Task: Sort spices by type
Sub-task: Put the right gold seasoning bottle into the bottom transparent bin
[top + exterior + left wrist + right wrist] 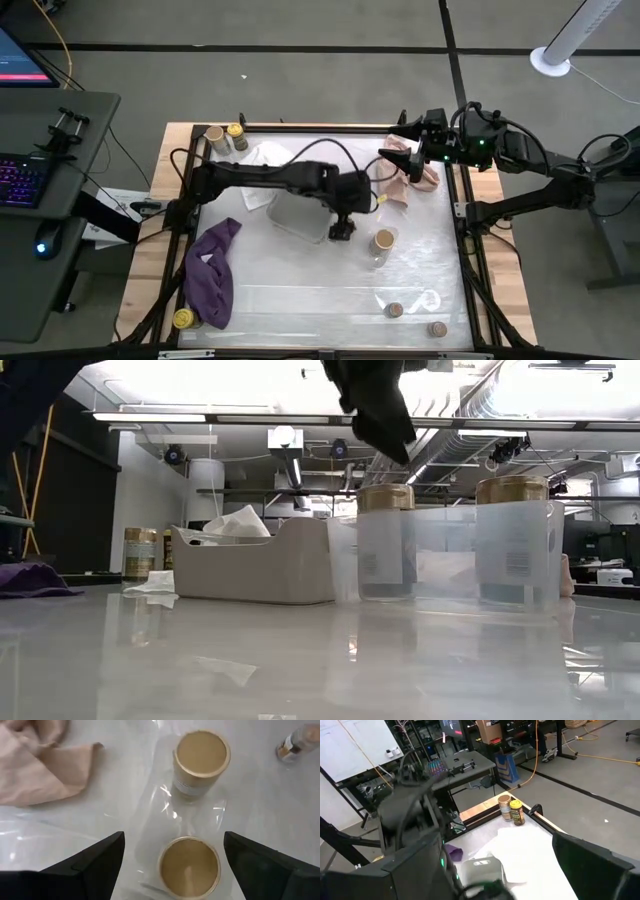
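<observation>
Tan-topped clear round jar (190, 866) stood upright on the table, dead centre under my left claw (172, 865), fingers spread wide either side; its twin (200, 764) just past it.

Two dark, near-black arms of boxy segments joined by rounded joints. Left arm (270, 178) matte black, a thin black cable looping above it from shoulder to wrist. Right arm (540, 185) equally dark, with bundled cables near the wrist and a small green light, perhaps a status lamp, beside the camera housing. Left gripper (172, 865) ending in two flat, wedge-shaped black fingers (95, 862) with plain, smooth faces. Right gripper (520, 885) fingers broad, dark and blurred, detail hard to make out
</observation>
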Tool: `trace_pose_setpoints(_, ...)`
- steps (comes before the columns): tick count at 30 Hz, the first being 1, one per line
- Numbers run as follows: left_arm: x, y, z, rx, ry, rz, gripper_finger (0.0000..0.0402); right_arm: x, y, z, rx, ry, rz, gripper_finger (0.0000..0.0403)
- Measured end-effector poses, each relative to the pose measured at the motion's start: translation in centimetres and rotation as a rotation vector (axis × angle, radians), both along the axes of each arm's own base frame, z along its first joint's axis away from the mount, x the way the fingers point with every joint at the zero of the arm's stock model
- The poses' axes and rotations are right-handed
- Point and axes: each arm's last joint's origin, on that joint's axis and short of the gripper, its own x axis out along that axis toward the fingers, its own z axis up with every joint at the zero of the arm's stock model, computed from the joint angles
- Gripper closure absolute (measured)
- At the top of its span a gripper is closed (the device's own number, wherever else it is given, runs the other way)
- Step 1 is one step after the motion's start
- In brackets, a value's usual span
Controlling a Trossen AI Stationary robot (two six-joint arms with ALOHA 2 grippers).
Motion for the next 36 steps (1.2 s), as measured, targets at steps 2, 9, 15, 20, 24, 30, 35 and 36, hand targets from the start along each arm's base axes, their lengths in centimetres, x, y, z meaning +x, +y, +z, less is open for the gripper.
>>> trace_pose_setpoints(2, -0.3, 0.8, 1.3, 0.003, 0.002, 0.013, 0.0076, 0.0, 0.0, 0.0, -0.002, 0.000, 0.000, 0.0025)
trace_pose_setpoints(9, -3.8, 4.3, 3.8, -0.025, 0.118, 0.145, 0.0077, -0.1, 0.0, -0.2, -0.007, 0.028, 0.002, 0.0025)
trace_pose_setpoints(15, -7.4, 5.1, 4.2, -0.077, 0.030, 0.258, 0.0095, -0.3, 0.0, -0.9, -0.007, 0.106, 0.005, 0.0025)
trace_pose_setpoints(20, -9.8, 2.3, 1.1, -0.069, -0.121, 0.255, 0.0151, -0.3, 0.1, -1.1, 0.000, 0.119, 0.007, 0.0025)
trace_pose_setpoints(24, -9.7, -0.8, -2.0, 0.104, -0.163, 0.057, 0.0258, -0.3, 0.1, -1.1, 0.003, 0.119, 0.009, 0.0025)
trace_pose_setpoints(30, -7.8, -2.3, -3.8, 0.269, -0.107, -0.068, 0.0387, -0.3, 0.1, -1.1, 0.018, 0.120, 0.005, 0.0025)
trace_pose_setpoints(35, -6.8, -2.2, -5.7, 0.290, 0.020, -0.139, 0.0399, -0.3, 0.1, -1.1, 0.021, 0.119, 0.003, 0.0025)
trace_pose_setpoints(36, -6.7, -2.2, -5.9, 0.290, 0.037, -0.141, 0.0400, -0.3, 0.1, -1.1, 0.027, 0.117, 0.002, 0.0025)
